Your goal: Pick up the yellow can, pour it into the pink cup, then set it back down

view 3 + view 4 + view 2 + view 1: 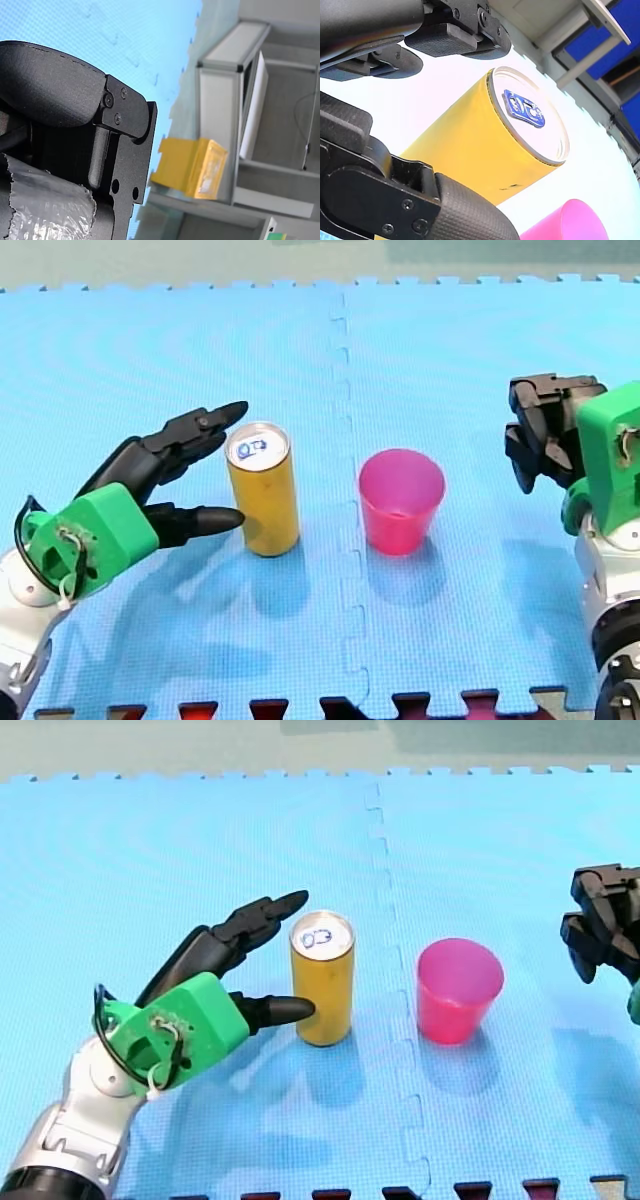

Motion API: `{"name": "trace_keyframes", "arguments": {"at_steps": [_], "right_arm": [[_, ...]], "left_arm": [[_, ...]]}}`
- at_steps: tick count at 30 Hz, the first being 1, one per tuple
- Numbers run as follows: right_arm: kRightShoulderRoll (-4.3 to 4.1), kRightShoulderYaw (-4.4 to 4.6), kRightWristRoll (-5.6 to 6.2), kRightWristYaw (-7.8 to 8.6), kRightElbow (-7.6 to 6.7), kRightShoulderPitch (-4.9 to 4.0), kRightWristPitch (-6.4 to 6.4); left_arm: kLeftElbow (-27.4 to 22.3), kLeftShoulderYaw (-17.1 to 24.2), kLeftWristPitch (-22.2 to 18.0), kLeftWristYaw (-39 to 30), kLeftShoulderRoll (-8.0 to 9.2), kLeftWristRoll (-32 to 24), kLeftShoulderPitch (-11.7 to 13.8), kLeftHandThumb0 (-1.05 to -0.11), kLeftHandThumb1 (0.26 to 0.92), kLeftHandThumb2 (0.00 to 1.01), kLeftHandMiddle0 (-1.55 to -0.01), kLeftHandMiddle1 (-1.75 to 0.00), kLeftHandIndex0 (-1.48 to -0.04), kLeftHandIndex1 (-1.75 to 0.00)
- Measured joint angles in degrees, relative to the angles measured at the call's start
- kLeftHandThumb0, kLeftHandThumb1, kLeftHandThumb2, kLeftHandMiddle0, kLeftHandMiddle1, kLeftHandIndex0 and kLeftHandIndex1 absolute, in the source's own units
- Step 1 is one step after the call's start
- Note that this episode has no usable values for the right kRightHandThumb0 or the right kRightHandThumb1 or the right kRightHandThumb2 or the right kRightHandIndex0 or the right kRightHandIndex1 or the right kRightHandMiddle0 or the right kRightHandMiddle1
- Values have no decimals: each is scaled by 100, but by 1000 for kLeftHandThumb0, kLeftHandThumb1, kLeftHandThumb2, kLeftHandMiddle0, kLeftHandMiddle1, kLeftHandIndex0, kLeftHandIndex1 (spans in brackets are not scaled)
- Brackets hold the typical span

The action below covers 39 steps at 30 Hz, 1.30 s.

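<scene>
A yellow can [323, 982] stands upright on the blue mat, its silver top with a blue tab facing up. A pink cup [458, 990] stands upright a short way to its right, apart from it. My left hand [304, 955] is open at the can's left side: the thumb tip reaches the can's wall low down, and the other fingers [262, 916] stretch past its top behind it. The second wrist view has the can [485, 150] between those black fingers, with the cup [570, 222] beyond. My right hand [545, 435] hovers right of the cup, curled and holding nothing.
The blue foam mat [200, 840] covers the whole work surface, with a jigsaw seam [395, 920] running between can and cup. Its front edge [300, 708] lies close to me. Past the mat's edge stands a grey metal frame with a yellow box [192, 167].
</scene>
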Motion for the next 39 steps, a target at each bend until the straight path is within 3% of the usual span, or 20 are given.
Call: {"name": "trace_keyframes", "arguments": {"at_steps": [10,26,39], "right_arm": [[1,-7,8,21,-1,7,-4],[1,-6,10,11,-7,12,-4],[2,28,-13,-61,-44,39,-11]], "left_arm": [[833,173,-395,214,-144,-184,-368,-1048,847,0,-423,-33,-385,-23],[1115,179,-517,201,-139,-157,-590,-1048,823,0,-420,-15,-391,-10],[1255,57,-623,180,-107,-30,-609,-1048,847,10,-392,0,-372,0]]}}
